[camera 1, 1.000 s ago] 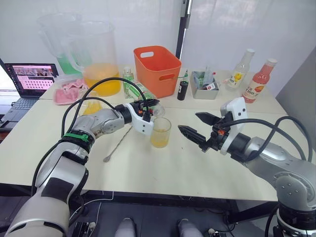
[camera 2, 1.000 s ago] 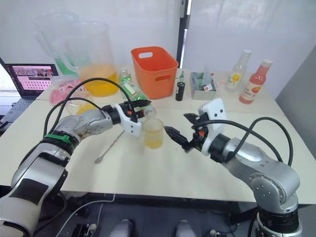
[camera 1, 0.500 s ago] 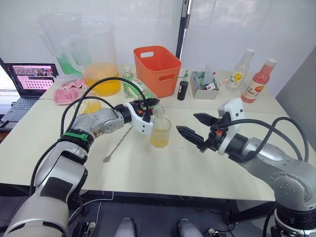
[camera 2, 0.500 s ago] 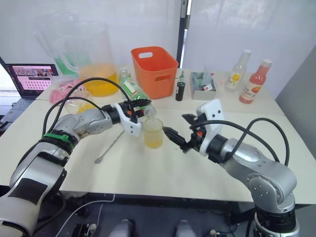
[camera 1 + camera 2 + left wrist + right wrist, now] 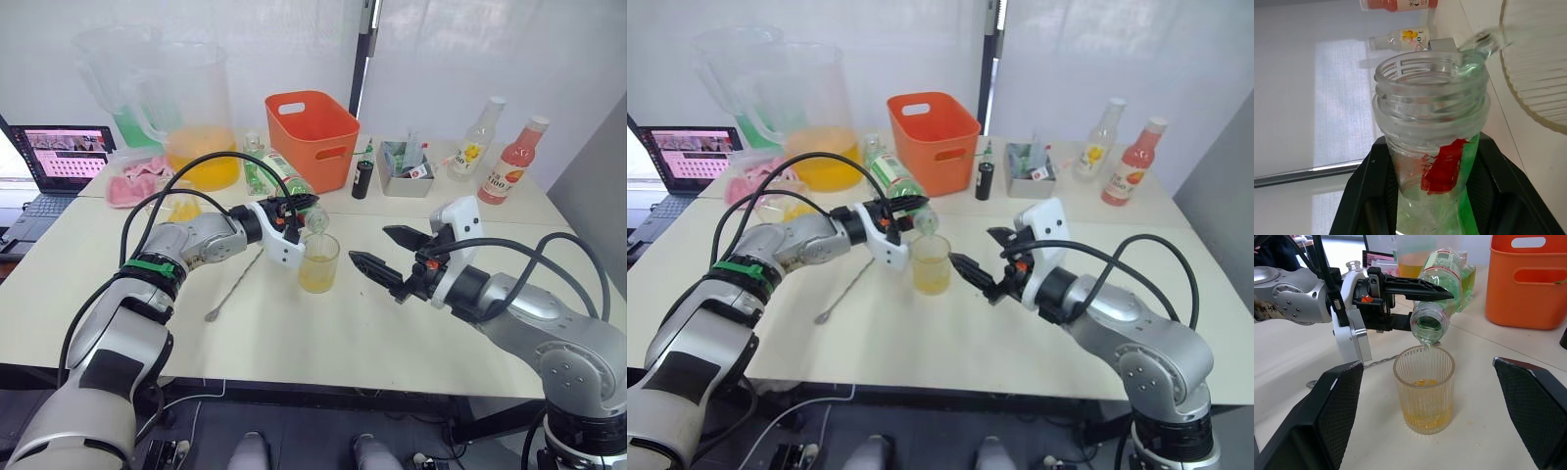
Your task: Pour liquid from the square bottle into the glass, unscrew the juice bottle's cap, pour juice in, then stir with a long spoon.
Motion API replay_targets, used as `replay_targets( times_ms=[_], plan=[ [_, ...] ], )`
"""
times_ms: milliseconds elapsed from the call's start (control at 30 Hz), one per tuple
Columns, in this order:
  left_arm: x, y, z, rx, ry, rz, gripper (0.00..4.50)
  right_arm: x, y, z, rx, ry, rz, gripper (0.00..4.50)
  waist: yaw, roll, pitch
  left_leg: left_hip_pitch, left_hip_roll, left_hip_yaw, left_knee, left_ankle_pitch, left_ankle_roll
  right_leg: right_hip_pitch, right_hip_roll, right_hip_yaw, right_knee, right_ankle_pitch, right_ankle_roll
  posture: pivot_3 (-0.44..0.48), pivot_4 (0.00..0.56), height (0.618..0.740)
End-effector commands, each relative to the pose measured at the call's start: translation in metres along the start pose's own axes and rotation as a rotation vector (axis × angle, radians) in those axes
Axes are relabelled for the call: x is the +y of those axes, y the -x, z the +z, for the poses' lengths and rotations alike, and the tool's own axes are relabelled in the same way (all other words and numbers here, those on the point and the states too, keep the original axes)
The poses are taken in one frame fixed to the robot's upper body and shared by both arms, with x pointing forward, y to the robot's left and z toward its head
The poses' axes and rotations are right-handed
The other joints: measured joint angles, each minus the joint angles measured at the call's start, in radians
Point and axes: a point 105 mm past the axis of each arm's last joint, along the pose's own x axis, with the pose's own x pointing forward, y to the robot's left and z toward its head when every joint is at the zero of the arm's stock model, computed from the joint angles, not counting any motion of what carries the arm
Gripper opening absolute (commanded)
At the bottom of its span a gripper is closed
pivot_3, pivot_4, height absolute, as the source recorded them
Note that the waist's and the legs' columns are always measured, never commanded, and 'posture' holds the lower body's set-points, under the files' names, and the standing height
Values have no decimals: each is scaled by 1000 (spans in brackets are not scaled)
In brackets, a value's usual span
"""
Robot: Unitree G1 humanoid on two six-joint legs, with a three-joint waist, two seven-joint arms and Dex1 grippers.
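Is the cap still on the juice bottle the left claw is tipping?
No. The juice bottle has a bare open mouth, with liquid running into the glass.

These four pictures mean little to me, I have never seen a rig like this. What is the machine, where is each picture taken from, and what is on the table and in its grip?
It is a humanoid robot with two arms, each ending in a two-fingered claw. The two wide pictures come from cameras on its head, looking down over its arms; the two close ones come from a camera on each wrist. The left claw is shut on the juice bottle, uncapped and tipped so its mouth is over the glass, which holds some yellow liquid. The right claw is open beside the glass, holding nothing. The long spoon lies on the table. Farther back stand an orange bin, a big pitcher and two more bottles.
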Motion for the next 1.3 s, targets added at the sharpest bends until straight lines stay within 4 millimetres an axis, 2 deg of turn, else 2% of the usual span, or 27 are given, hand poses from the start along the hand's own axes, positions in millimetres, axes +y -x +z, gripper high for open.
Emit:
replay_targets(
  times_ms=[33, 1000, 1233, 1300],
  plan=[
    [31, -3, 0, -13, -56, 93, 1469, 0, 2, 10, -32, 32, -1, 4466, 0, 0, 0, 0, 0, 0, 0, 0, 0, 0, 0, 0, 0, 0, 0, 0, 150, 717],
    [27, -1, -2, 6, -41, 89, 1469, -2, 1, 9, -20, 33, 7, 4466, 0, 0, 0, 0, 0, 0, 0, 0, 0, 0, 0, 0, 0, 0, 0, 0, 150, 717],
    [24, 1, -4, 22, 28, 88, 1469, -1, 0, 9, -18, 34, 18, 4466, 0, 0, 0, 0, 0, 0, 0, 0, 0, 0, 0, 0, 0, 0, 0, 0, 150, 717],
    [24, 1, -5, 33, 99, 95, 1469, 0, 0, 9, -17, 35, 21, 4466, 0, 0, 0, 0, 0, 0, 0, 0, 0, 0, 0, 0, 1, 0, 0, 0, 150, 717]
  ],
)
